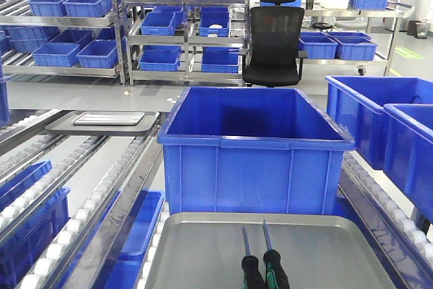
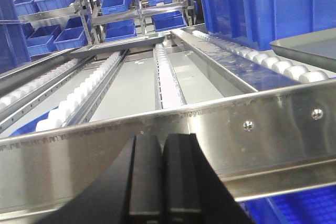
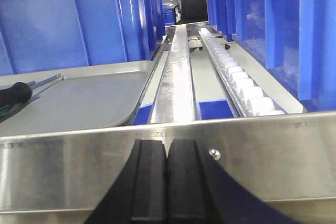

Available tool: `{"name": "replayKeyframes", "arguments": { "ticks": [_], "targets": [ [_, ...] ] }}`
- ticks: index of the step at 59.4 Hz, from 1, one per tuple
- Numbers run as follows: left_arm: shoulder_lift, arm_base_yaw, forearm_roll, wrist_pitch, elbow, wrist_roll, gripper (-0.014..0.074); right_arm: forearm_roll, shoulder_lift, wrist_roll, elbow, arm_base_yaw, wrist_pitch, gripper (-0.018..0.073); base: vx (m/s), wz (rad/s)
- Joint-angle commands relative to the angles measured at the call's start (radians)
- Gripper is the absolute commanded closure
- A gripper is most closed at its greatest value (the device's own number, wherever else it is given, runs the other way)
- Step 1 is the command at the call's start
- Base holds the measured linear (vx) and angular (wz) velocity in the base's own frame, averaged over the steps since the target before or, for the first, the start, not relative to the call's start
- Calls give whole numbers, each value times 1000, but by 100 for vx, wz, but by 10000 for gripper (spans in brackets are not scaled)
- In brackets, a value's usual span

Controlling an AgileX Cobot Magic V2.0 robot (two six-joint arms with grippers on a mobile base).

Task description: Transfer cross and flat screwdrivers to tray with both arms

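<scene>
Two screwdrivers lie side by side on the large grey tray (image 1: 196, 248) at the near edge of the front view, shafts pointing away. The left one (image 1: 246, 248) has a black handle. The right one (image 1: 269, 245) has a black handle with green accents. In the right wrist view a black handle (image 3: 16, 94) and a shaft tip (image 3: 50, 80) lie on the tray (image 3: 84, 103) at left. My left gripper (image 2: 163, 140) is shut and empty, low behind a steel rail, with the tray's corner (image 2: 310, 45) far to its right. My right gripper (image 3: 167, 145) is shut and empty, right of the tray.
A large blue bin (image 1: 254, 147) stands right behind the tray. More blue bins (image 1: 385, 126) line the right side. On the roller lanes at left lies a grey tray (image 1: 101, 125) carrying a small steel tray (image 1: 108, 118). A steel cross rail (image 3: 252, 156) runs in front of both grippers.
</scene>
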Motion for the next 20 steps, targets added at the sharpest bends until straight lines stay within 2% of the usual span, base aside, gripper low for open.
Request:
{"name": "replayKeyframes", "arguments": {
  "ticks": [1,20],
  "targets": [
    [-3,1,-6,-80,-23,-5,594,-1,-7,-8,8,-3,-88,567,0,0],
    [-3,1,-6,-80,-23,-5,594,-1,-6,-8,8,-3,-88,567,0,0]
  ]
}}
